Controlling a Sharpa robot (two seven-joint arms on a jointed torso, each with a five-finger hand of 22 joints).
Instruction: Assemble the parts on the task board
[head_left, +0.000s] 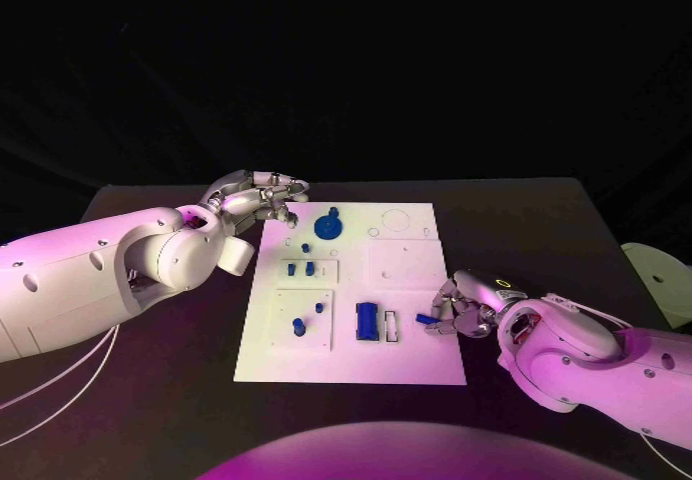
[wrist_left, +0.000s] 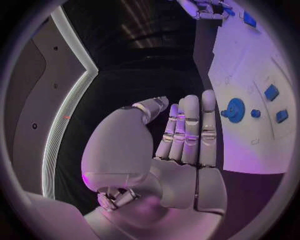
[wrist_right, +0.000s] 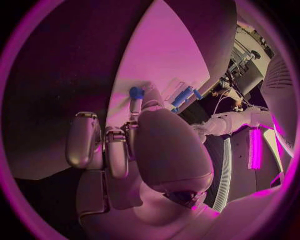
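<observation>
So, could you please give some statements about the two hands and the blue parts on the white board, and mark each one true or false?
1. The right hand pinches a small blue part at the right edge of the white task board. True.
2. The left hand grips the round blue gear-shaped part. False: it holds nothing; its fingers are straight, beside the board's far left corner.
3. The long blue rectangular block lies on the board. True.
4. The blue gear-shaped part lies on the black table. False: it sits on the board, near its far edge.
</observation>
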